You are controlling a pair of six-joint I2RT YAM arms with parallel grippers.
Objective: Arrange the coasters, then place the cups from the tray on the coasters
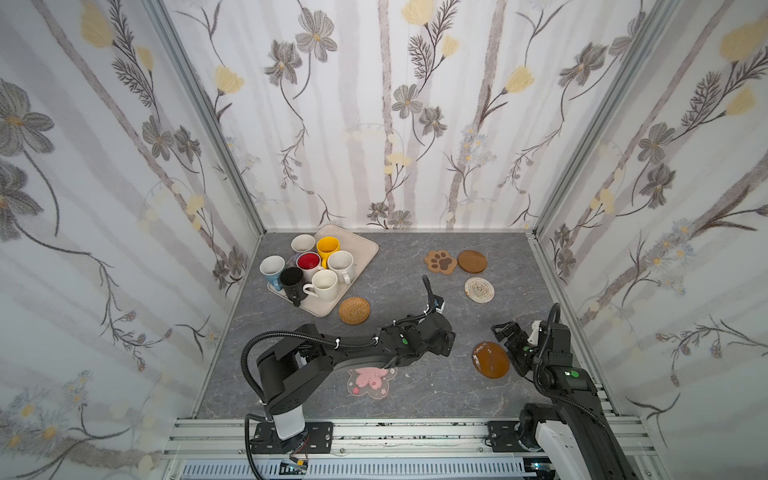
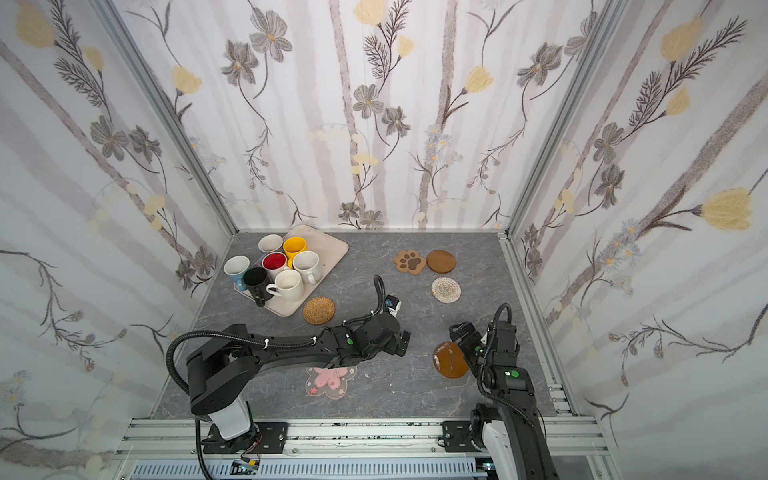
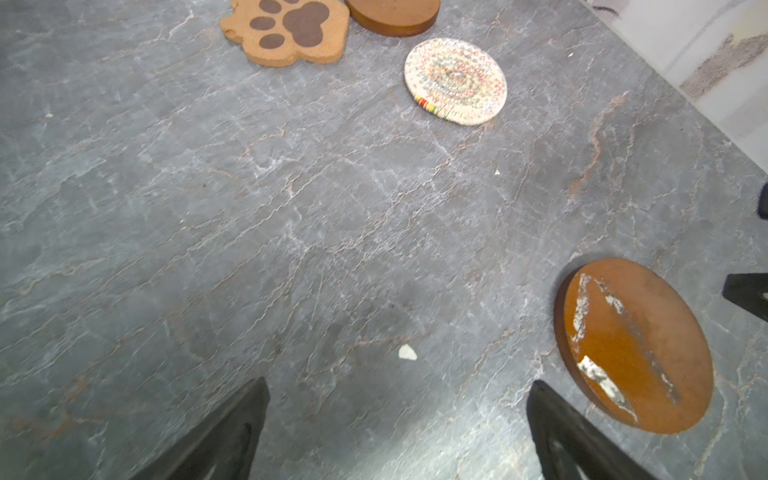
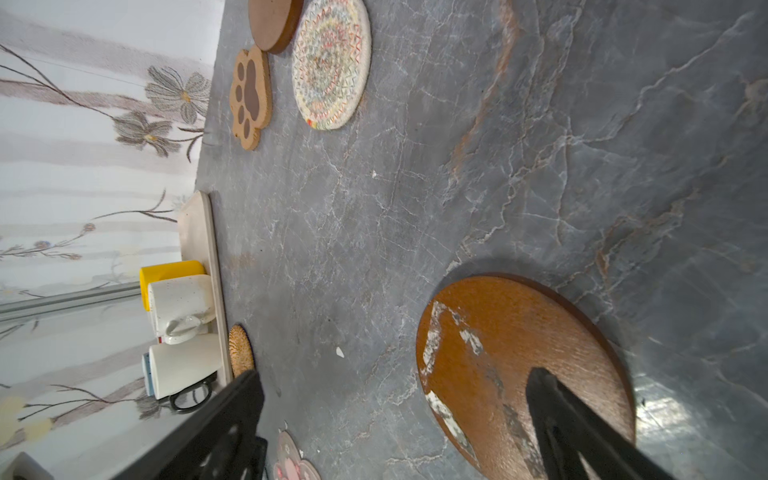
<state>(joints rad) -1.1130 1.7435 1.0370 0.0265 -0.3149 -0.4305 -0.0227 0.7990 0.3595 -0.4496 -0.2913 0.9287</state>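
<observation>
Several cups, among them a yellow cup [image 1: 328, 246] and a black cup [image 1: 291, 279], stand on the beige tray [image 1: 360, 244] at the back left. Coasters lie flat on the grey table: rattan round [image 1: 354, 310] by the tray's corner, paw shape [image 1: 440, 262], wooden round [image 1: 472, 261], beige woven [image 1: 479, 289], pink blossom [image 1: 368, 379] partly under my left arm, and a scuffed wooden round [image 1: 491, 359]. My left gripper [image 1: 448, 337] hangs open and empty over bare table [image 3: 399, 382]. My right gripper [image 1: 505, 330] is open beside the scuffed round [image 4: 523, 365], one finger above it.
Flowered walls close in the back and both sides, the right wall [image 1: 623, 249] near my right arm. An aluminium rail [image 1: 415, 432] runs along the front edge. A small white chip [image 3: 407, 352] lies on the table ahead of my left gripper.
</observation>
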